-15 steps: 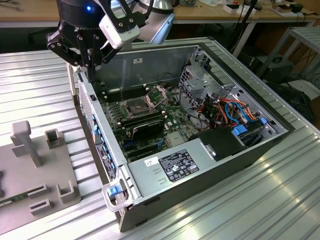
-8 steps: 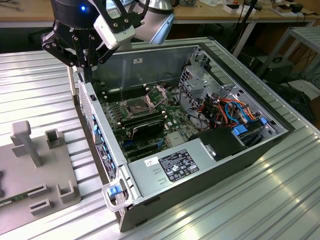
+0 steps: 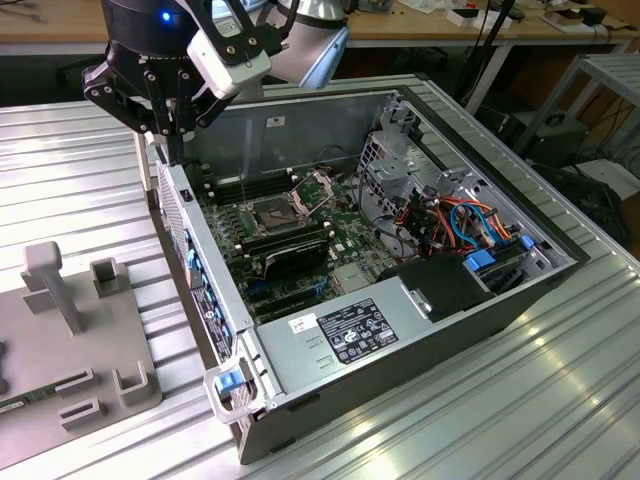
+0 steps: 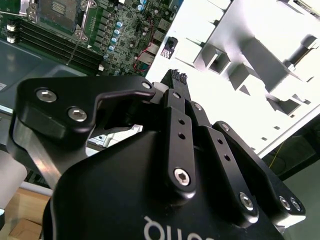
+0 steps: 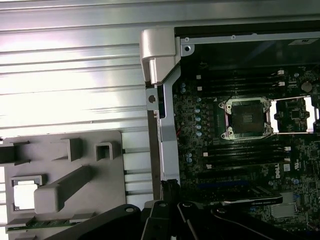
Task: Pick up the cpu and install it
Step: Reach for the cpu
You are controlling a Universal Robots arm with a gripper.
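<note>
The gripper (image 3: 172,135) hangs above the side wall of the open computer case (image 3: 205,265). Its jaws look pressed together with nothing between them.

The cpu (image 5: 24,195) lies well away from the jaws, on the side facing out of the case. In the first wrist view it sits flat in a square pocket of the grey tray (image 5: 102,172). It is a small square plate, and its metal top glares almost white under the light. Being square, it has no long axis to speak of. Its edges run in line with the pocket's walls, and a grey bar stands just beside it.

On the jaws' other side, inside the case, is the socket (image 5: 247,117). It is a dark square with a bright metal frame, set in a green board crowded with small parts. Its hinged bracket (image 5: 295,116) is swung open beside it, so the socket is bare. The jaws thus stand between the two, with the wall under them.

The tray is matt, moulded in blocky upright holders. It rests on a ribbed, shiny metal table (image 5: 75,75).
</note>
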